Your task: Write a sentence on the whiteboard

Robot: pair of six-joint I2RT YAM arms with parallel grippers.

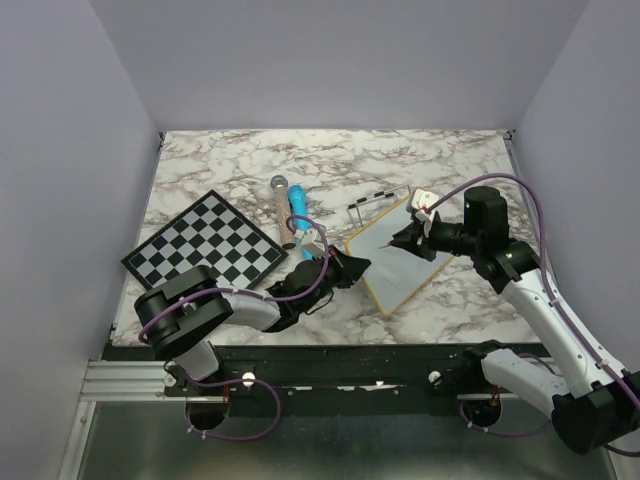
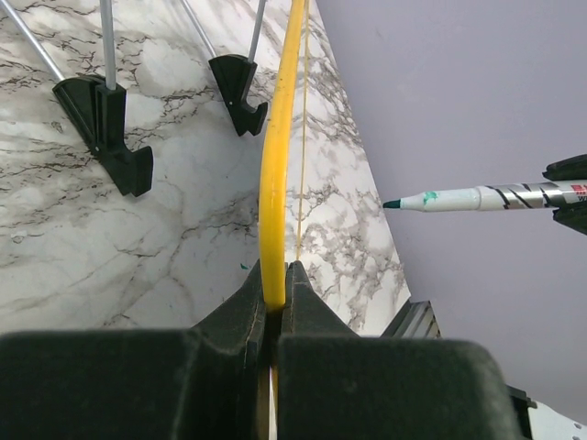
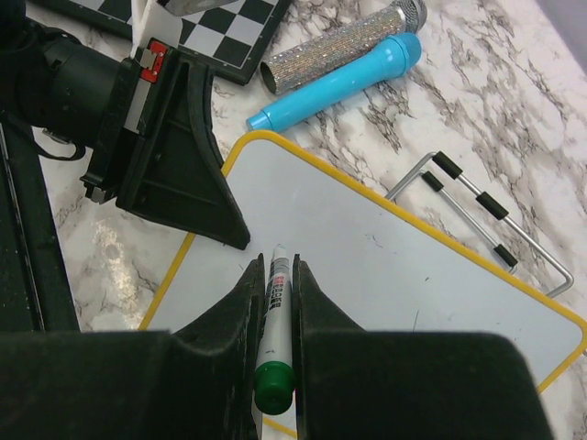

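The whiteboard (image 1: pixel 400 265) is held at an angle above the marble table, its white face (image 3: pixel 385 266) ringed by a yellow frame (image 2: pixel 278 165). My left gripper (image 2: pixel 276 286) is shut on that frame at the board's near-left edge (image 1: pixel 358 268). Its black fingers (image 3: pixel 193 179) show in the right wrist view. My right gripper (image 3: pixel 276 268) is shut on a green-capped marker (image 3: pixel 276 312) and hovers over the board (image 1: pixel 410 238). The marker's green tip (image 2: pixel 393 203) points toward the left gripper, clear of the surface. The sentence is not in view; the board shows only faint specks.
A black-and-white chessboard (image 1: pixel 205 242) lies to the left. A blue microphone (image 3: pixel 339 87) and a glittery silver one (image 3: pixel 339 50) lie behind the left gripper. A wire stand with black feet (image 3: pixel 486 211) sits just past the board's far edge (image 2: pixel 110 128). Grey walls enclose the table.
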